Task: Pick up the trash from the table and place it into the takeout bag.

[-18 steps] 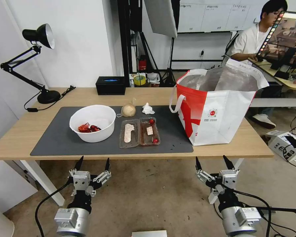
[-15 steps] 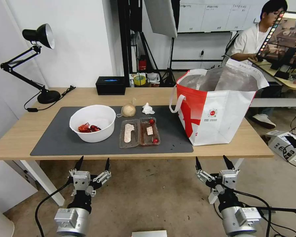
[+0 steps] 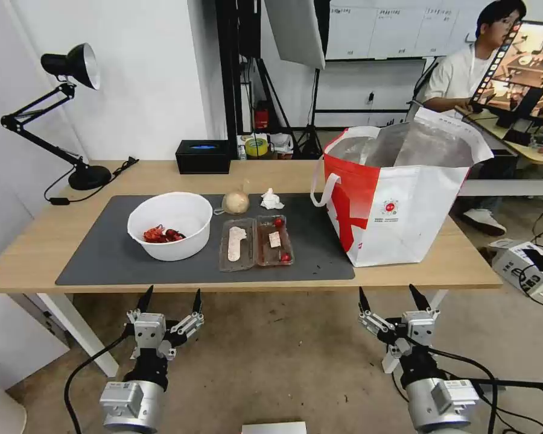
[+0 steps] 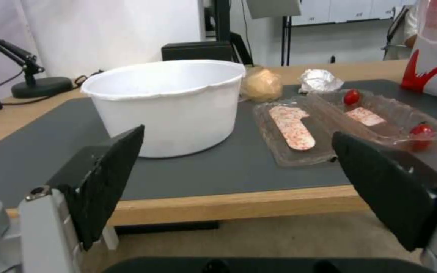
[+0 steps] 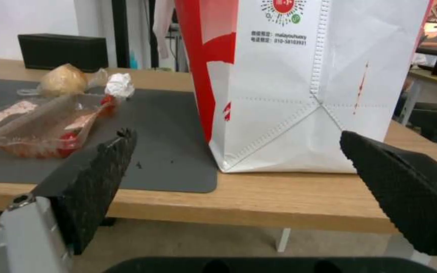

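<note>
Hovering in front of table (image 3: 42, 253), left gripper (image 3: 170, 299), right gripper (image 3: 392, 296) (both spread wide)

The takeout bag (image 5: 299, 87) runs off the top of the right wrist view, so its mouth and handles are cut away, and in the left wrist view only a strip of it remains at 2 o'clock. The small print under its round logo (image 3: 390, 207) is too tiny to read from the head view. The white bowl (image 4: 168, 102) hides its own contents from the left wrist view, and its wall covers part of the beige lump (image 4: 261, 84) behind it.
</note>
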Available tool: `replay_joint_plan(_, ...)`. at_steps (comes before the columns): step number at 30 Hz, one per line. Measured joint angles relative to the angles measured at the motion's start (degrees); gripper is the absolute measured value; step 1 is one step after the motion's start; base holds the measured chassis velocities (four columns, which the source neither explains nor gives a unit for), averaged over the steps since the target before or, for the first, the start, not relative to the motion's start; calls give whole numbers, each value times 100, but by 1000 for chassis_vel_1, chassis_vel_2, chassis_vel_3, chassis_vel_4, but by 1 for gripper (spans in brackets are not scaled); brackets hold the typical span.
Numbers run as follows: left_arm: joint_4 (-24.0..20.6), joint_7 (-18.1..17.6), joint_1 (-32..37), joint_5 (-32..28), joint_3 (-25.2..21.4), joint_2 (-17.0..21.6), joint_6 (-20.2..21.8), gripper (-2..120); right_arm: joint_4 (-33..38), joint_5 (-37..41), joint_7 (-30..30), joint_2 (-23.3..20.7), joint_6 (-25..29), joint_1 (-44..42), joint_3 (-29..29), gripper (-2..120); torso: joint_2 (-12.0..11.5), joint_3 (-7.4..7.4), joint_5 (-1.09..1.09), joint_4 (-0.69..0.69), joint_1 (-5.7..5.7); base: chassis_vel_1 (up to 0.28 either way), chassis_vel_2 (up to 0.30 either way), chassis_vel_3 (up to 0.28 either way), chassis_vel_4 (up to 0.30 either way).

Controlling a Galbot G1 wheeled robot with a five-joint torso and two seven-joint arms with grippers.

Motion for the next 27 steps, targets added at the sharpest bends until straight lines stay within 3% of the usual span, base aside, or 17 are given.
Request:
replay_joint_plan(10,-31,-69,-17,-193,-58,38,175,100,-3,167,3,-163,-150,97,12,100,0,0,-1,-1,0,0,0,0,0)
replay_joint_plan(17,-345,-568,-134,-1382,-446,298,1357,100,-34,1323,83,-1268,-1229,812,145,100,0,0,1,1,0,0,0,0,0)
replay_joint_plan(22,-452,-744,-176,-1802,-581,388,1774,100,-43,1751,113,-1681,-1631,1073,195,100,0,0,1,0,0,0,0,0,0)
replay_joint_plan(24,-575,-935,-221,-2275,-735,493,2243,100,-57,2214,143,-2124,-2061,1357,247,100,0,1,1,0,0,0,0,0,0)
replay_joint_plan(25,-575,-935,-221,-2275,-735,493,2243,100,-57,2214,143,-2124,-2061,1357,247,100,0,1,1,0,0,0,0,0,0)
replay_joint_plan(27,-735,-1197,-285,-2907,-940,630,2872,100,-71,2831,185,-2710,-2635,1732,317,100,0,1,1,0,0,0,0,0,0)
